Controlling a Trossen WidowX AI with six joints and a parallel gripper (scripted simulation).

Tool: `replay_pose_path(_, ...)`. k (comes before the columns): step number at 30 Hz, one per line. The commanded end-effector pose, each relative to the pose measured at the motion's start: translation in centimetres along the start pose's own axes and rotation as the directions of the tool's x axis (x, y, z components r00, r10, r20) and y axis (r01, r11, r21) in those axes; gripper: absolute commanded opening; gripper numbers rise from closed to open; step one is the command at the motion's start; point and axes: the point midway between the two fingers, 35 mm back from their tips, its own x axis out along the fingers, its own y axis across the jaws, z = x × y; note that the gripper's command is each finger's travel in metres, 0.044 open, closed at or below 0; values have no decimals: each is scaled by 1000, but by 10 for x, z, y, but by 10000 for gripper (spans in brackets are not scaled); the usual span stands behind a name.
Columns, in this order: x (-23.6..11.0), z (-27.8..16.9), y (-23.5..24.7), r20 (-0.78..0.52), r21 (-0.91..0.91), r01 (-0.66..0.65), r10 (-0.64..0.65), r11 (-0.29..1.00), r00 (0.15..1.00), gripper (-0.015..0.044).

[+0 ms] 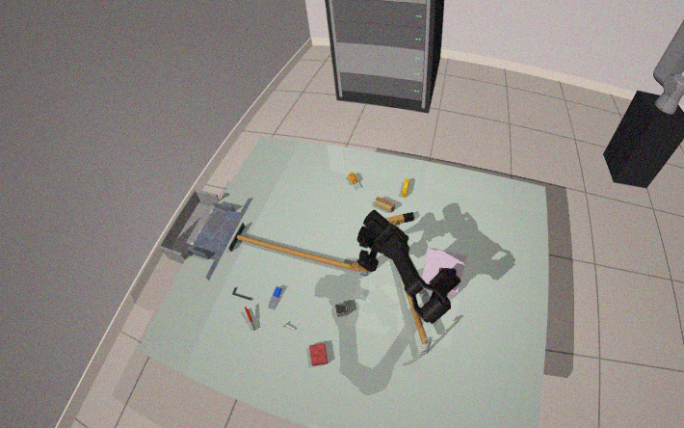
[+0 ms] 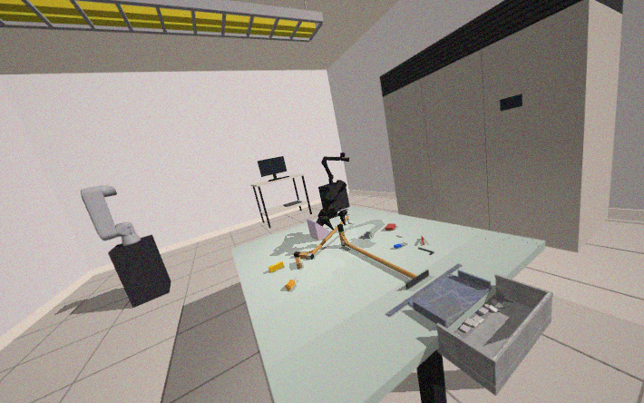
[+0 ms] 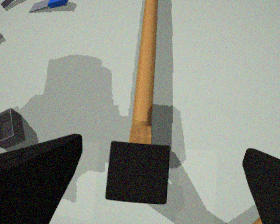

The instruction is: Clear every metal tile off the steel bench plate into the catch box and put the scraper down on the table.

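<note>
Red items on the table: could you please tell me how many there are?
2. A red block lies near the table's front edge in the top view; a red-handled tool lies beside the black hex key. The arm may hide others.

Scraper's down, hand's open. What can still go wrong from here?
1. The hand hangs open right over the scraper's dark grip block, one finger on each side; a sideways retreat may knock the scraper and shove its blade against the steel bench plate.
2. A second orange-handled tool lies under the arm; a low swing back may catch it.
</note>
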Motion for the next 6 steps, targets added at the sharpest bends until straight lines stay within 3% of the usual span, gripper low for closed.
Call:
replay_pose_path(1, -11, 5, -1, -1, -7, -2, 2, 1000, 1000, 440)
replay_pose_path(6, -24, 9, -2, -3, -6, -1, 1, 1000, 1000, 440)
